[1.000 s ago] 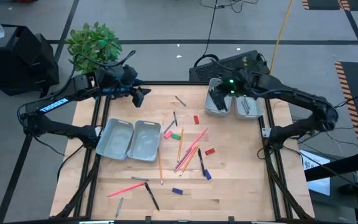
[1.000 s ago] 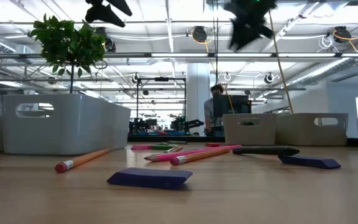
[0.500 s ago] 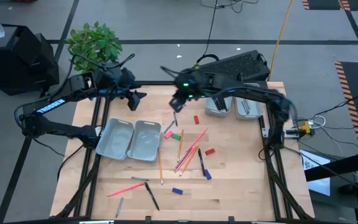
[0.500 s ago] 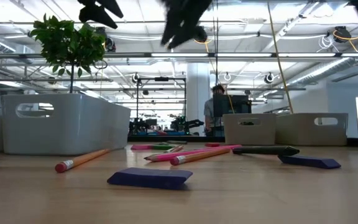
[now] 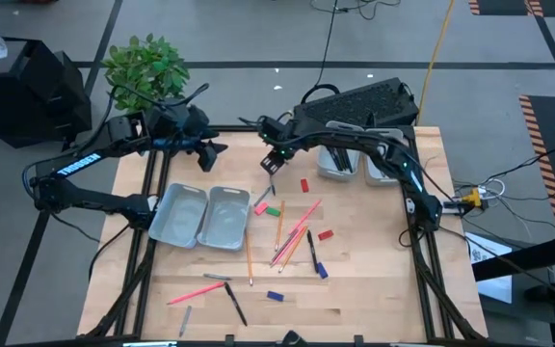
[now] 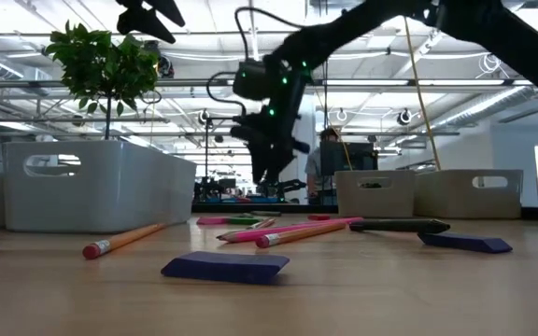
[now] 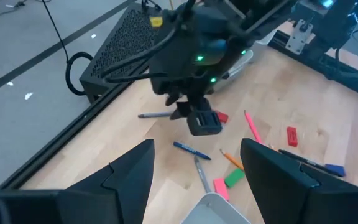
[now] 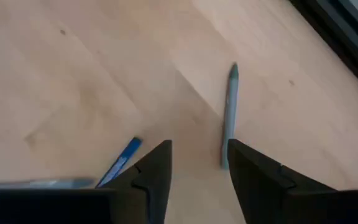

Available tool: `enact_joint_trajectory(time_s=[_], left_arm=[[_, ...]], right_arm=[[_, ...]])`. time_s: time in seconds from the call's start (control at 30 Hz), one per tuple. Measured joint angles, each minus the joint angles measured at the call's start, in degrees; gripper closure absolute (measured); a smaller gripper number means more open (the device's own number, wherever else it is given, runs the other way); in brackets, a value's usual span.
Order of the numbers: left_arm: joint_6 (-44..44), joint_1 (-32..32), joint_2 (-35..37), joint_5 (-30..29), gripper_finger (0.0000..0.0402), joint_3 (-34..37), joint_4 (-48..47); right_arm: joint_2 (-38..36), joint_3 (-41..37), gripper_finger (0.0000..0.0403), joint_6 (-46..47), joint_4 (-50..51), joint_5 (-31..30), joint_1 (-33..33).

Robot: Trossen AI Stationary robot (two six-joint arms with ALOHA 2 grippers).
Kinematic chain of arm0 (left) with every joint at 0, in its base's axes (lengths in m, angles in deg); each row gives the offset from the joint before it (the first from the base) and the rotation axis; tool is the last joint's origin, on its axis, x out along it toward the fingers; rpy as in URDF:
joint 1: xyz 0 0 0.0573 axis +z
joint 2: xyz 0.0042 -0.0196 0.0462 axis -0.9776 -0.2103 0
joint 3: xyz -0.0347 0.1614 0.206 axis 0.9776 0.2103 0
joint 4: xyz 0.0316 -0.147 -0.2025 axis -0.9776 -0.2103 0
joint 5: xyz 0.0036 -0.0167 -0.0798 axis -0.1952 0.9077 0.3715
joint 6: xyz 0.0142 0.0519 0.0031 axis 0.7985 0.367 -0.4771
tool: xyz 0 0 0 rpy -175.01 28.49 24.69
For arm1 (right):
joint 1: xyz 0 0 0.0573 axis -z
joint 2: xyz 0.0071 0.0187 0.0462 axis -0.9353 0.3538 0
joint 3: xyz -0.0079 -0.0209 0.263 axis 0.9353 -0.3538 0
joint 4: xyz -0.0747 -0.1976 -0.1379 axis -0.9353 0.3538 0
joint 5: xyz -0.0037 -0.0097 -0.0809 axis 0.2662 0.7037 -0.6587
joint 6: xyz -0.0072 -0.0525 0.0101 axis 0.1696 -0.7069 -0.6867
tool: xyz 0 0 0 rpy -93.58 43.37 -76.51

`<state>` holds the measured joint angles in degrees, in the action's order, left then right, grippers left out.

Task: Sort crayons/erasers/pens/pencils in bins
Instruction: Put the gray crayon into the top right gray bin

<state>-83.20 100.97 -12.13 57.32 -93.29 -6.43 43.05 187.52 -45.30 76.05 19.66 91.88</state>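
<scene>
My right gripper [image 5: 271,161] is open over the far middle of the table, fingers pointing down. It holds nothing. Just beyond its fingertips [image 8: 197,149] a grey pen [image 8: 229,115] lies flat on the wood, with a blue pen [image 8: 120,160] nearby. My left gripper [image 5: 217,149] hovers open and holding nothing, above the far left of the table [image 7: 194,155]. Orange and pink pencils [image 5: 290,234], black pens [image 5: 234,304] and red [image 5: 304,185], green [image 5: 274,210] and blue [image 5: 275,296] erasers lie scattered mid-table. One pair of grey bins [image 5: 205,217] sits at left, the other [image 5: 359,162] at far right.
A potted plant [image 5: 145,67] stands beyond the table's far left corner and a black case [image 5: 355,101] behind the far edge. A pink pencil [image 5: 196,291] and a grey pen [image 5: 185,320] lie near the front left. Bare wood shows at front right.
My right gripper has swung from above the far-right bins toward the table's left and come down, still moving near the grey pen at the far middle. Nothing on the table has moved.
</scene>
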Motion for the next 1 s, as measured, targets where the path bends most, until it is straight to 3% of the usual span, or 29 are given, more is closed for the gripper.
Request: enact_joint_trajectory(time_s=[0.23, 0.33, 0.57, 0.77, 1.0], left_arm=[[-1.36, 0.0, -0.68, -2.12, 0.0158, 0.0, 0.95], [-2.44, 0.0, -0.99, -2.64, 0.0158, 0.0, 1.64], [-3.65, 0.0, -2.95, -3.44, 0.0158, 0.0, 3.6], [-5.62, -0.36, -3.8, -3.03, 0.0158, 0.0, 4.5], [-6.3, -0.37, -3.93, -3.21, 0.0158, 0.0, 5.29]], right_arm=[[-0.24, -10.21, 0.024, -1.91, -7.53, 3.24, 1.84], [-0.4, -13.81, 0.0244, -2.14, -10.22, 1.87, 2.48], [-1.27, -15.13, 0.026, -4.2, -12.87, 0.21, 3.05], [-4.54, -15.13, 0.027, 4.75, -10.5, 1.76, 3.78], [-6.96, -15.05, 0.0271, 23.23, -14.42, 2.23, 6.11]])
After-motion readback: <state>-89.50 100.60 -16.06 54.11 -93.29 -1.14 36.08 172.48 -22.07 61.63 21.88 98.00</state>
